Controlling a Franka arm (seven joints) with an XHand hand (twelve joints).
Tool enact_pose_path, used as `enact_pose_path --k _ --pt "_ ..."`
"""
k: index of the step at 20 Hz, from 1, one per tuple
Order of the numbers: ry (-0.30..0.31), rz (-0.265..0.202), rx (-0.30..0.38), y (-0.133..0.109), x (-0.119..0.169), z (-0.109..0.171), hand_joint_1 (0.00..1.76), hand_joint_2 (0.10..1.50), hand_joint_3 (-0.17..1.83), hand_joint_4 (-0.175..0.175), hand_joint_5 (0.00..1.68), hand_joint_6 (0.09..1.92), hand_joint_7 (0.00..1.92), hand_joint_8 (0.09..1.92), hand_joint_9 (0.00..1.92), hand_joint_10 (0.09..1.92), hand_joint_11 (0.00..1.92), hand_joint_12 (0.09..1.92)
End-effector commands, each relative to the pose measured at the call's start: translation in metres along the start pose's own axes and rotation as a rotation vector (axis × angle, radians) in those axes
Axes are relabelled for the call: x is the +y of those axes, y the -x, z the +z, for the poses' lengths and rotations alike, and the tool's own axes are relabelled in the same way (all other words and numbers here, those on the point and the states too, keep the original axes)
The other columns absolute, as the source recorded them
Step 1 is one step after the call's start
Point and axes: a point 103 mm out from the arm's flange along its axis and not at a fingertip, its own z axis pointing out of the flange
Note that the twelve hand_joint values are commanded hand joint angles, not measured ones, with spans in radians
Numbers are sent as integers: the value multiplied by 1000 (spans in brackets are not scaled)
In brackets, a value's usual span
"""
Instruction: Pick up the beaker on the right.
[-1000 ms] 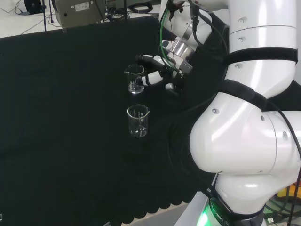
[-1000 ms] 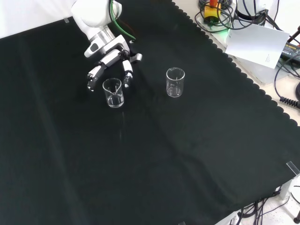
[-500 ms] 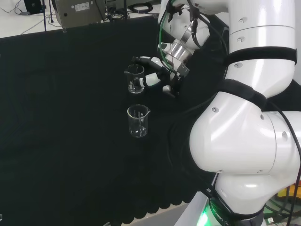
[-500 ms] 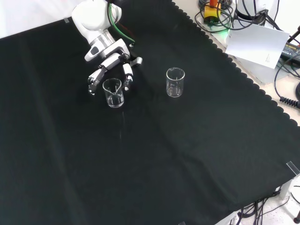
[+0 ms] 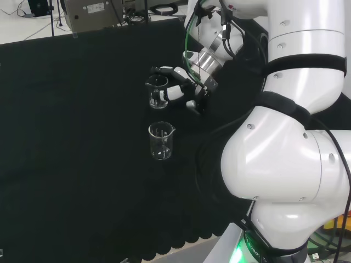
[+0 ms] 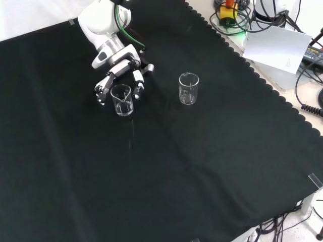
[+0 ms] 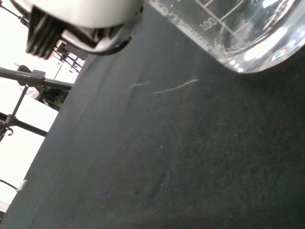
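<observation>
We had the hand [image 6: 119,74] at the upper left of the front view, placed around one beaker [image 6: 121,100] that stood upright on the worktop [image 6: 202,166]. Its fingers [image 6: 138,82] were spread and half curled on both sides of the glass, and we could not tell from the pictures if they already touched it, so we judged the hand as open and not yet clamped on anything. In the head view the same beaker [image 5: 157,91] was near the upper middle of the frame, with the hand [image 5: 184,87] just to its right. The second beaker [image 6: 189,88] stood apart to the right in the front view, and it was lower in the head view [image 5: 161,141]. In the wrist view the base of the near beaker [image 7: 233,33] rested on the black cloth [image 7: 157,157], therefore nothing was lifted yet. We judged that the approach was almost complete. What remained was to close the fingers on the glass and to raise it from the worktop. We also noted that the task sentence said the right beaker, and which one this meant depended on the view.
</observation>
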Motion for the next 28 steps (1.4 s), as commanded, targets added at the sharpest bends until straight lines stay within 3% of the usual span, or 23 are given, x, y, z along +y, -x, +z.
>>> enact_pose_path --k 1,9,10,14,17,24,28 --pt "7 -9 13 -2 2 4 976 488 688 -2 482 87 326 627 434 584 38 1363" --pt "25 7 22 0 5 9 1011 484 701 -3 520 110 345 634 456 573 60 1352" --pt "26 9 26 1 5 9 1025 490 700 -2 539 186 365 633 481 557 71 1350" --pt "30 16 44 2 6 10 1067 506 712 -2 487 831 435 662 569 520 118 1334" --pt "33 21 43 2 7 11 1082 511 726 -2 493 994 453 683 590 523 135 1334" --pt "35 25 66 0 8 15 1102 520 741 -2 541 1087 463 703 614 532 202 1326" --pt "85 63 74 0 10 13 1170 548 761 -18 634 1105 541 707 753 510 407 1260"
